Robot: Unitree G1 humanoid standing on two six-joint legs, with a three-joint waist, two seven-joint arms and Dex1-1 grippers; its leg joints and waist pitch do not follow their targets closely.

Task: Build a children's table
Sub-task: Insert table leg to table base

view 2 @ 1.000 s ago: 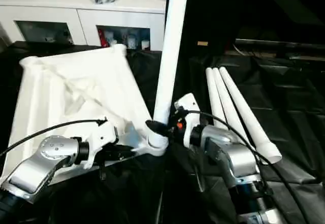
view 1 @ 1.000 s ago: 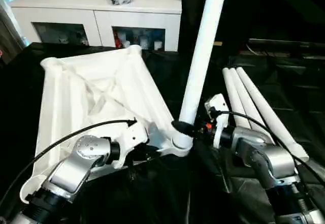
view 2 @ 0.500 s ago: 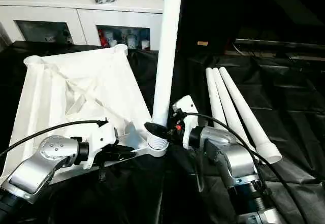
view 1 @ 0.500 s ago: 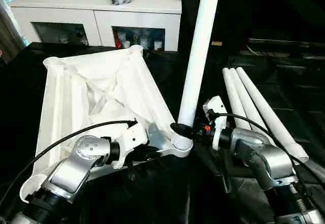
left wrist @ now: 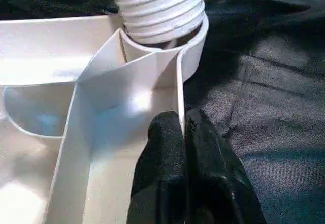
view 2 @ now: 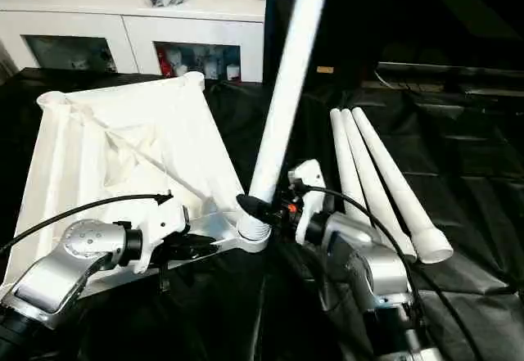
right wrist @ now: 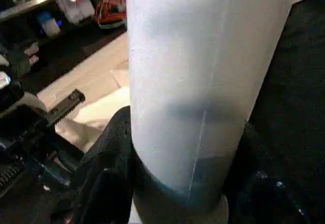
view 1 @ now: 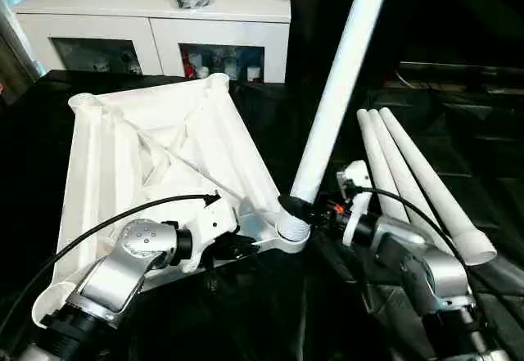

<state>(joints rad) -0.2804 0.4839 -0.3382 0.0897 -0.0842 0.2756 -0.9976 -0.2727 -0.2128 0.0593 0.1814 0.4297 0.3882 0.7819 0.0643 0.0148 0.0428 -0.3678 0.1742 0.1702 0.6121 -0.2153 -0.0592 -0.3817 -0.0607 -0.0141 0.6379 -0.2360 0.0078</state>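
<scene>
The children's table lies in parts on black cloth. Its white tabletop (view 1: 155, 148) is upside down with the ribbed underside up. One white leg (view 1: 337, 99) stands with its threaded end (left wrist: 160, 5) in the near right corner socket (view 1: 292, 232) and leans to the right. My right gripper (view 1: 300, 208) is shut on this leg just above the socket, with a black finger (right wrist: 104, 176) on each side of the tube. My left gripper (left wrist: 184, 120) is shut on the tabletop's thin rim wall right beside that socket.
Three more white legs (view 1: 409, 177) lie side by side on the cloth beyond my right arm. A white glass-doored cabinet (view 1: 155, 17) stands behind the tabletop. A black cable runs over each silver forearm.
The leg in the socket has tipped from nearly upright to leaning right, its top swinging rightward with my right gripper still on it. My left gripper has stayed on the rim.
</scene>
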